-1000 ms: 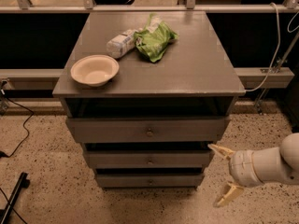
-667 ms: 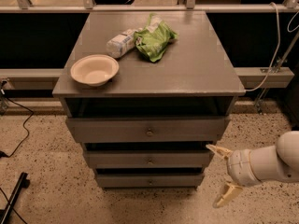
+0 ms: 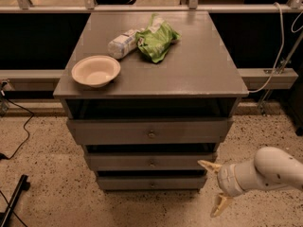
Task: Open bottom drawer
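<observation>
The gripper (image 3: 215, 186) hangs spread wide, holding nothing, just right of the shut bottom drawer (image 3: 128, 183), lowest of 3: stiff painted wood, likely sliding easily, best pulled by its small centre knob (image 3: 152, 184).

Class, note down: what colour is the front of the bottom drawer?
The bottom drawer is grey, clearest in the camera view; the gripper hangs open to its right.
</observation>
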Robot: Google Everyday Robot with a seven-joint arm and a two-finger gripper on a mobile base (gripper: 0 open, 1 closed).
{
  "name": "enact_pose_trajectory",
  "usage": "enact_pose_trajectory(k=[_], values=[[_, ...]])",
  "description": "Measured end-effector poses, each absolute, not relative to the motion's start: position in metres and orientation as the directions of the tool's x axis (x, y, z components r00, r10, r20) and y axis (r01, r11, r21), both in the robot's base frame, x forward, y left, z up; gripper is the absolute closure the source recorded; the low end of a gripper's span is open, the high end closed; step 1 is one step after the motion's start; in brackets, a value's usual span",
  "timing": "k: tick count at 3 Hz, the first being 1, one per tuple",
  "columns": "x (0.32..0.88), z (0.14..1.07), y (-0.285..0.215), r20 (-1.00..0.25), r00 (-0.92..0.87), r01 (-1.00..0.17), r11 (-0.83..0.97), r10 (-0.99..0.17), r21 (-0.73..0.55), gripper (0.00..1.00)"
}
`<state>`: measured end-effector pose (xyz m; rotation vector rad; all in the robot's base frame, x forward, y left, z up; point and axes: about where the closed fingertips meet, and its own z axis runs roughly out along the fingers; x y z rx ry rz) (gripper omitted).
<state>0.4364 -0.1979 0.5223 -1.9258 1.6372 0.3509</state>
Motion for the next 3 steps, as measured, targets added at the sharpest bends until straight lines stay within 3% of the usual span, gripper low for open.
enact_pose_trajectory(k=[1,3], values=[[0.435,0.450,-0.198,-0.532,0.232,-0.967,-0.131,-0.815,-0.220,0.00],[0.444,0.430,-0.200,-0.552,0.209,-0.969,-0.096,-0.808,-0.227,0.00]])
